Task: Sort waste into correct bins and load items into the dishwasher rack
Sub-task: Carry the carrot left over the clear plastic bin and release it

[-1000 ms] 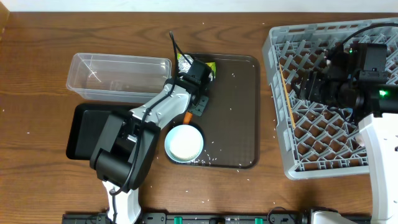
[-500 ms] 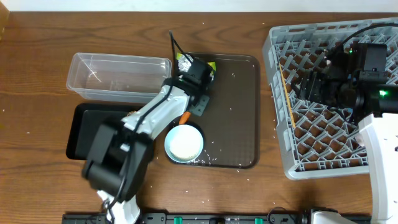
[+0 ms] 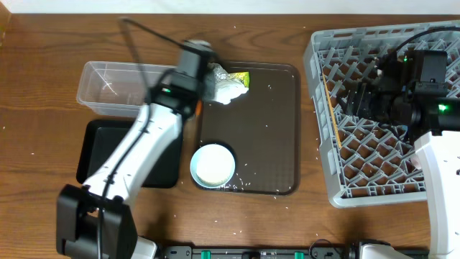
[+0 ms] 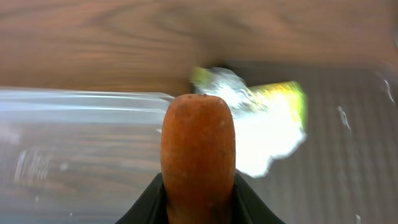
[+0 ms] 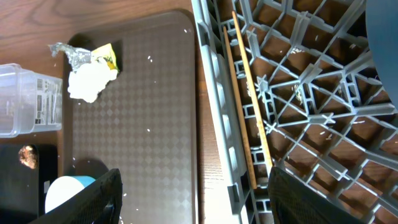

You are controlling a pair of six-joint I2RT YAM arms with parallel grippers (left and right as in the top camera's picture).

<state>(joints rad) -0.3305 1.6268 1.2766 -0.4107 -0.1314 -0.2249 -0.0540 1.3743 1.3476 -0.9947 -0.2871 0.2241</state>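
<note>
Carrot stick — wrapper, tub beyond

Overhead: bright, even light, seemingly from above. Soft, short shadows lie under the large square grey plastic rack. The white-and-black left arm is smeared with blur.
Left wrist: whole frame soft. The orange carrot stick is nearest to sharp; the crumpled white-and-green wrapper is blown out to glare.
Right wrist: crisp, with the brown patterned serving tray evenly lit.
</note>
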